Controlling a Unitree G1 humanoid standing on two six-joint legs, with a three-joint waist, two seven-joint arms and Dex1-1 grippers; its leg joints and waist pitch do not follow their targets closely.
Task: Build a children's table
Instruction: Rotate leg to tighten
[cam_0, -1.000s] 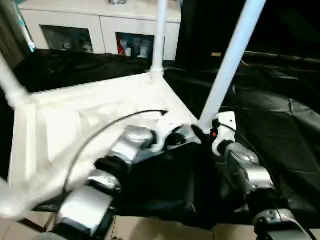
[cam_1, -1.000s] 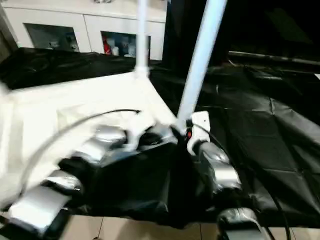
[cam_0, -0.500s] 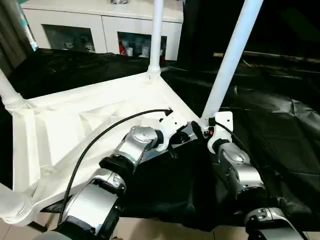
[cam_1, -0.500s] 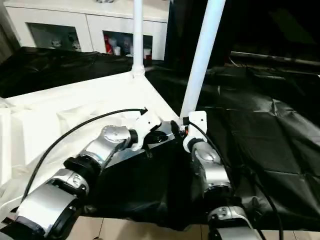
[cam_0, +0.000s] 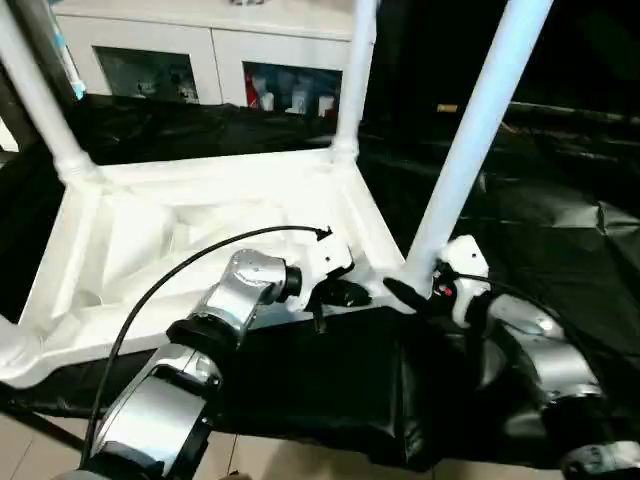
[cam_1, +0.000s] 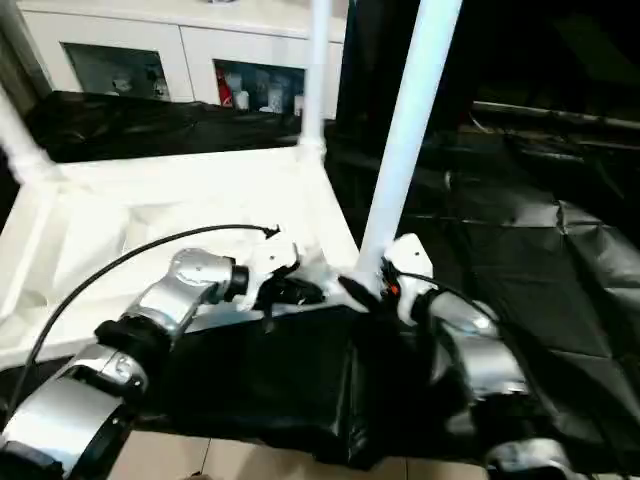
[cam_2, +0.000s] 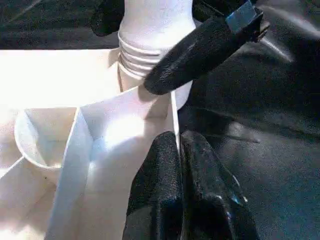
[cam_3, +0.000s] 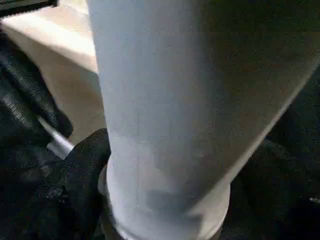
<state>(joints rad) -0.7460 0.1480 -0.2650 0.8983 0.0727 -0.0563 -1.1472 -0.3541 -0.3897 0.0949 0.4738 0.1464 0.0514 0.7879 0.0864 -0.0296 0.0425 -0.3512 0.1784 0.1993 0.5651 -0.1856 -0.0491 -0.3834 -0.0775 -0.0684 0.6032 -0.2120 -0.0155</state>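
The white tabletop (cam_0: 200, 215) lies upside down with its ribbed underside up. White legs stand in its far left (cam_0: 40, 100), far right (cam_0: 350, 90) and near right (cam_0: 470, 150) sockets. My left gripper (cam_0: 345, 295) is shut on the thin rim wall (cam_2: 172, 107) beside the near right corner, its fingers (cam_2: 160, 170) pinching the wall. At the base of the near right leg (cam_3: 165, 125), my right gripper (cam_0: 412, 296) is shut on it, with one finger (cam_2: 200, 50) pressed against the leg's ribbed collar.
A black sheet (cam_0: 560, 200) covers the surface under the tabletop and hangs over its near edge. A white glass-door cabinet (cam_0: 200, 60) stands behind. A black cable (cam_0: 200, 255) arcs over my left forearm. Tiled floor (cam_0: 40, 440) shows at the near left.
The tabletop has swung to the right, and its near right corner has come nearer to me, both grippers staying with it. The view has also shifted a little.
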